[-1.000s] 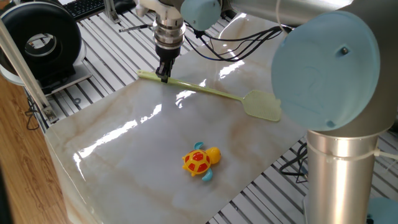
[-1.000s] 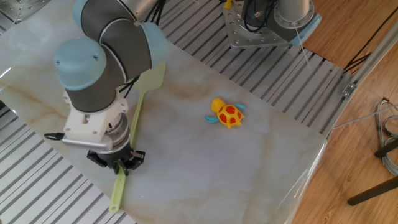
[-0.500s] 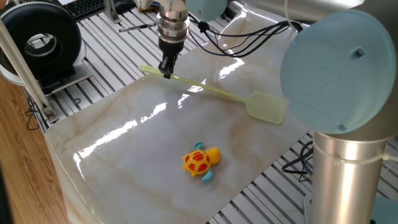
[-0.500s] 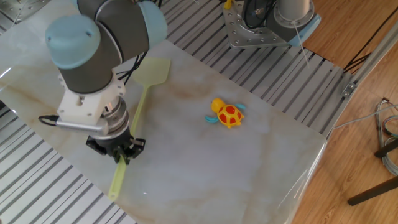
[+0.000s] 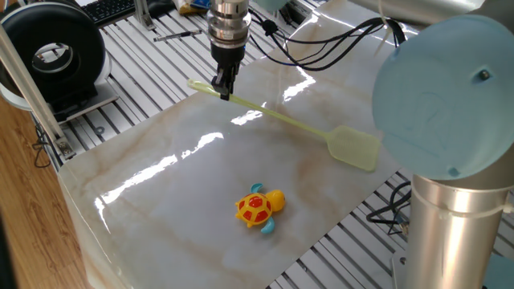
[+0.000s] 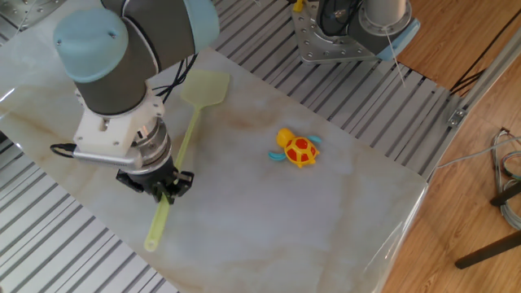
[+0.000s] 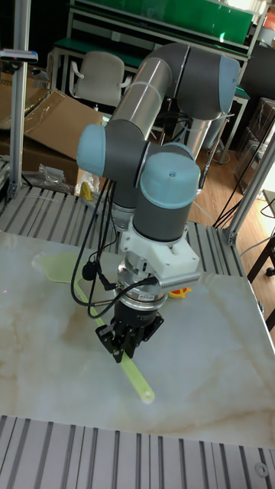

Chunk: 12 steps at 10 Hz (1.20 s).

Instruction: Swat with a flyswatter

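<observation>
The pale yellow-green flyswatter slopes down to the marble tabletop, its mesh head toward the robot's base. My gripper is shut on the thin handle near its free end. From the other side the flyswatter shows the same grip, with the gripper pinching the handle and the head resting on the tabletop. In the tall view the gripper holds the flyswatter with the head at the left.
An orange-and-yellow toy turtle lies on the marble slab, apart from the swatter. A black round device stands at the left. Slotted aluminium table surrounds the slab; cables trail behind the arm.
The gripper has risen with the flyswatter held in it and moved slightly toward the slab's far side. The mesh head has swung outward. The turtle has stayed put.
</observation>
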{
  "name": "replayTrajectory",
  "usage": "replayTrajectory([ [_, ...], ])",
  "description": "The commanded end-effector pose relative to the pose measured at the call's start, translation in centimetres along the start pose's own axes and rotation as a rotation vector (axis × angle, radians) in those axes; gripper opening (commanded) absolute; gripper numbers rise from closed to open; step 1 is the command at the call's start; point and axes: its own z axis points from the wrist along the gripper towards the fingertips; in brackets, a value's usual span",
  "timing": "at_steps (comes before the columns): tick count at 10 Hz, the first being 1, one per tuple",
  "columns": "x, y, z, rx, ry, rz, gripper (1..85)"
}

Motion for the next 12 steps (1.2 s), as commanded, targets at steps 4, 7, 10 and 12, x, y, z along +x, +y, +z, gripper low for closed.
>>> replayTrajectory([
  [4,0.6,1.5,-2.2,-0.01,0.04,-0.003,1.3],
  [7,0.4,1.9,-2.7,-0.002,0.056,-0.015,1.3],
  [10,-1.3,1.6,-2.2,0.002,0.01,-0.054,1.3],
  [12,-2.8,1.3,-1.5,-0.001,-0.029,-0.076,1.3],
])
